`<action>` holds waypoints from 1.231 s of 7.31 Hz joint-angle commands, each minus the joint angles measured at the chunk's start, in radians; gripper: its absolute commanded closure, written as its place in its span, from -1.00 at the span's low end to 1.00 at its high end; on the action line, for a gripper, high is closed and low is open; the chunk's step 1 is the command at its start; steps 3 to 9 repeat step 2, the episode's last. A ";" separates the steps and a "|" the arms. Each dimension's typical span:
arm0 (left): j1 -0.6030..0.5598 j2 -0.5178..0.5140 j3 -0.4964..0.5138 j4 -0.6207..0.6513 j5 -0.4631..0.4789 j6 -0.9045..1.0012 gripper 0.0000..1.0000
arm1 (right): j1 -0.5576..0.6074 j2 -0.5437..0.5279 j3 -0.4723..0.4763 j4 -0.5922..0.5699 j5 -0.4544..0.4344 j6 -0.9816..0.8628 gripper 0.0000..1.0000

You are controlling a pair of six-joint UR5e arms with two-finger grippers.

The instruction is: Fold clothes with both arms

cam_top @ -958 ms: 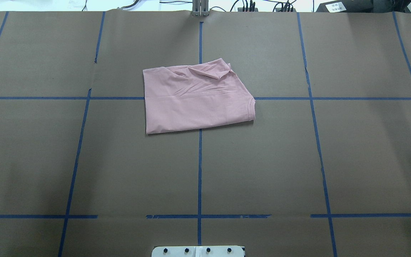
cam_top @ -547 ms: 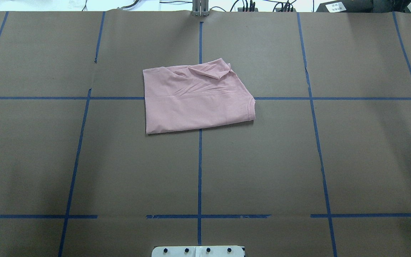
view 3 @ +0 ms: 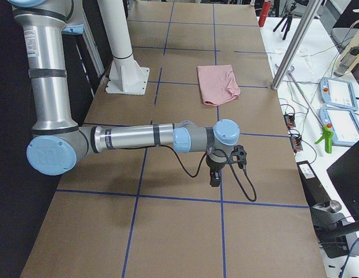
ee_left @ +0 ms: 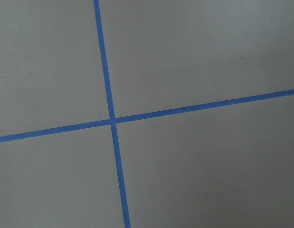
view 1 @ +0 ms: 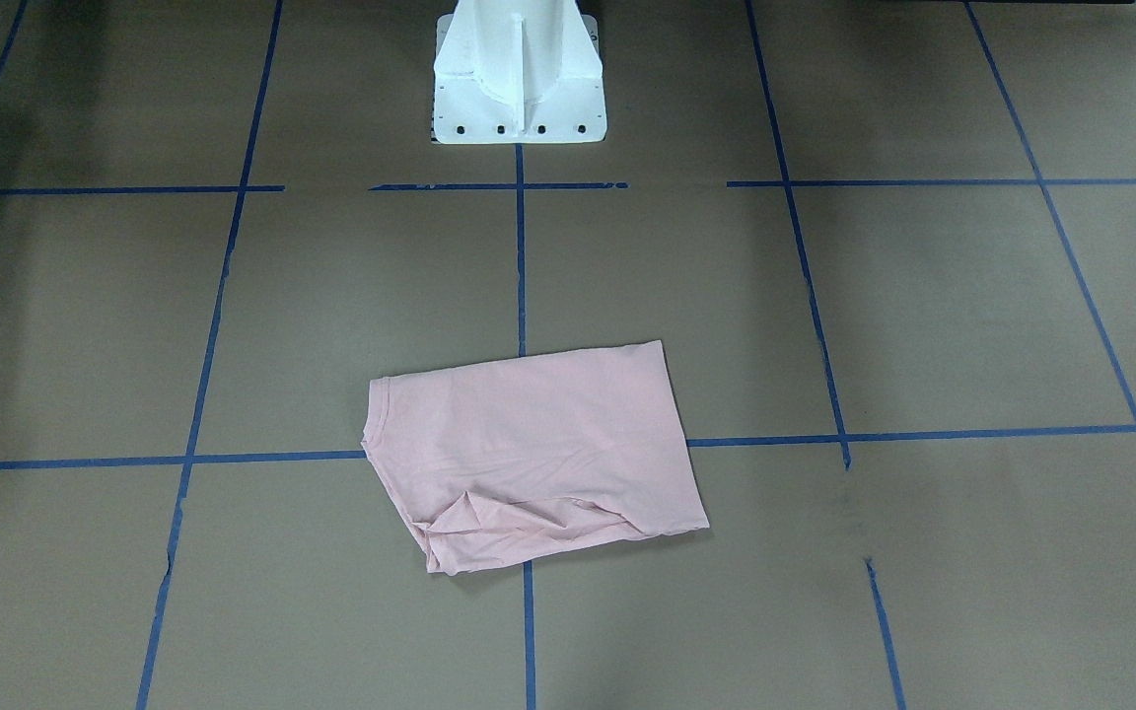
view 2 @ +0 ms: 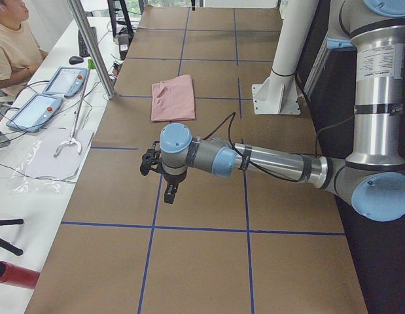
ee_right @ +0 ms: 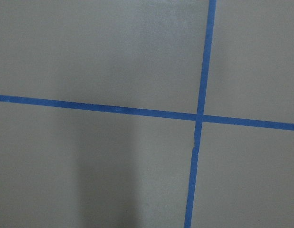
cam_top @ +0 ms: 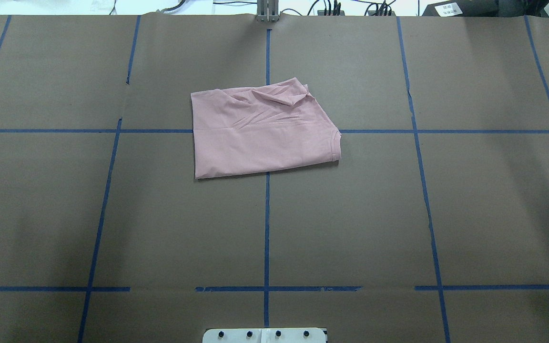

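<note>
The pale pink T-shirt [cam_top: 262, 133] lies folded into a rough rectangle at the middle of the table, plain side up, its print hidden. It also shows in the front-facing view [view 1: 529, 454] and both side views [view 2: 174, 98] [view 3: 218, 83]. One far corner is wrinkled. My left gripper [view 2: 171, 193] hangs over bare table near the robot's left end, far from the shirt. My right gripper [view 3: 214, 176] hangs over bare table near the right end. I cannot tell whether either is open or shut. Both wrist views show only brown paper and blue tape.
The white pedestal base [view 1: 519, 89] stands at the robot's edge. Blue tape lines [cam_top: 267, 228] grid the brown paper. A metal pole [view 2: 91, 46], tablets [view 2: 32, 111] and a seated operator [view 2: 12, 39] are beyond the far edge.
</note>
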 commanded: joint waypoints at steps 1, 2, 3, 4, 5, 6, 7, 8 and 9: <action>0.002 -0.016 0.024 0.003 -0.003 0.001 -1.00 | 0.000 0.000 0.003 0.000 0.000 0.007 -1.00; 0.002 -0.017 0.027 0.011 -0.003 0.001 -1.00 | -0.002 0.000 0.003 0.000 0.000 0.007 -1.00; 0.002 -0.017 0.027 0.011 -0.003 0.001 -1.00 | -0.002 0.000 0.003 0.000 0.000 0.007 -1.00; 0.002 -0.017 0.027 0.011 -0.003 0.001 -1.00 | -0.002 0.000 0.003 0.000 0.000 0.007 -1.00; 0.002 -0.017 0.027 0.011 -0.003 0.001 -1.00 | -0.002 0.000 0.003 0.000 0.000 0.007 -1.00; 0.002 -0.017 0.027 0.011 -0.003 0.001 -1.00 | -0.002 0.000 0.003 0.000 0.000 0.007 -1.00; 0.002 -0.017 0.027 0.011 -0.003 0.001 -1.00 | -0.002 0.000 0.003 0.000 0.000 0.007 -1.00; 0.002 -0.017 0.027 0.011 -0.003 0.001 -1.00 | -0.002 0.000 0.003 0.000 0.000 0.007 -1.00; 0.002 -0.017 0.027 0.011 -0.003 0.001 -1.00 | -0.002 0.000 0.003 0.000 0.000 0.007 -1.00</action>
